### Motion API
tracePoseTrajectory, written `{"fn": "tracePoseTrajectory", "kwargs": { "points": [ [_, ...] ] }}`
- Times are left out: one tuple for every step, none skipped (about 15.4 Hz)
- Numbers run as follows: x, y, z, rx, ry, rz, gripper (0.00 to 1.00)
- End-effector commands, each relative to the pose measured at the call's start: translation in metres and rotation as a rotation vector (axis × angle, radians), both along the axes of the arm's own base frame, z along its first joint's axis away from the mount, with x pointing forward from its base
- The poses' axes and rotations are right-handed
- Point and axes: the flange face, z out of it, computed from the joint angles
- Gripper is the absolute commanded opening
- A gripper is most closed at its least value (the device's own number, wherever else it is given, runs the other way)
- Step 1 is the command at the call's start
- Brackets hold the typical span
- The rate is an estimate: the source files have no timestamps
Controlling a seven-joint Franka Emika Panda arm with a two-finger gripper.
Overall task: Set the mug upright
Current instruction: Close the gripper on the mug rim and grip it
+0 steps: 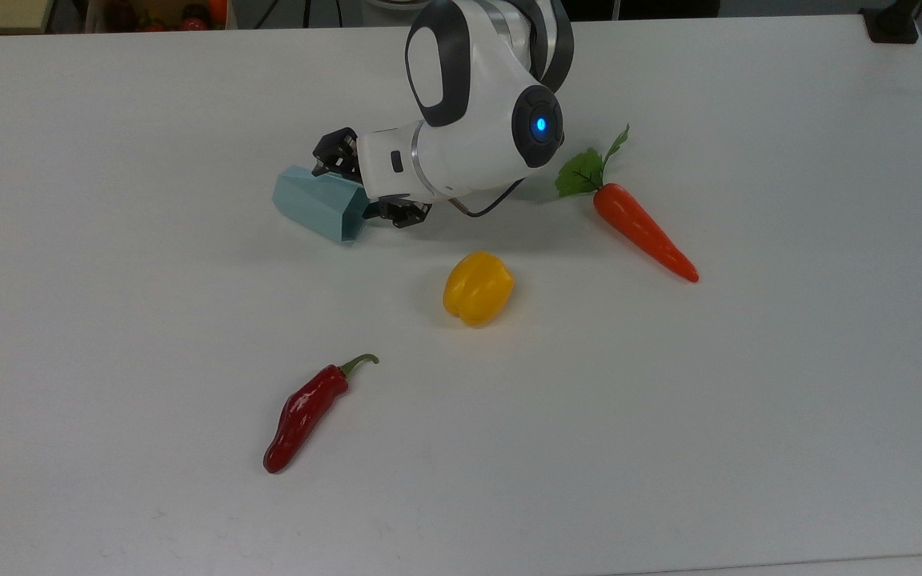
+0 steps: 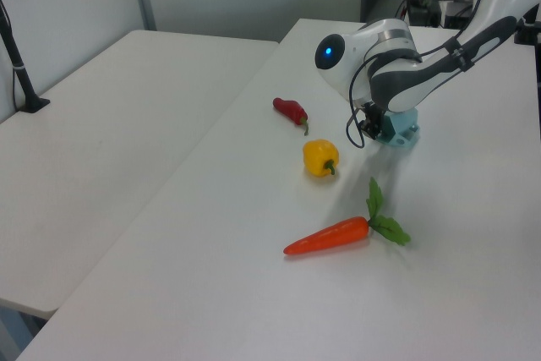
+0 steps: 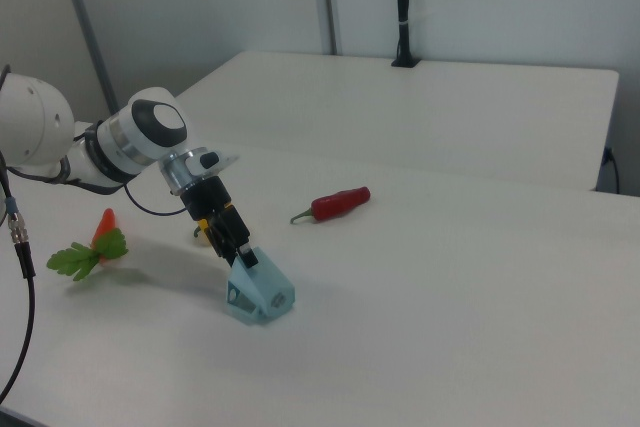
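We see the pale teal-blue faceted mug lying on its side on the white surface, its hexagonal mouth facing the top view's right. The black 2-fingered pincer is at that rim, its fingers apart, 1 over the mug's upper wall and 1 beside the mouth. Near the mug sit a glossy yellow bell pepper, an orange carrot with green leaves and a dark red chili pepper.

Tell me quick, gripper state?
Gripper: open, straddling the rim of the pale teal faceted mug lying on its side; not clamped.
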Motion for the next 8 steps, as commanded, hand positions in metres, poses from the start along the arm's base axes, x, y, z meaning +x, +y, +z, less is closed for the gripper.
{"fn": "tracePoseTrajectory", "kwargs": {
  "points": [
    [0.0015,-0.0030,-0.0091,-0.045,-0.003,0.013,0.79],
    [0.0011,-0.0028,-0.0105,-0.050,-0.001,0.017,0.77],
    [0.0009,-0.0041,-0.0104,-0.054,0.001,0.015,0.71],
    [0.0009,-0.0052,-0.0104,-0.055,0.003,0.014,0.67],
    [0.0009,-0.0052,-0.0104,-0.054,0.005,0.016,0.62],
    [0.0011,-0.0080,-0.0104,-0.054,0.012,0.018,0.56],
    [0.0001,-0.0098,-0.0104,-0.058,0.027,0.019,0.52],
    [-0.0013,-0.0112,-0.0089,-0.063,0.046,0.021,0.44]
  ]
}}
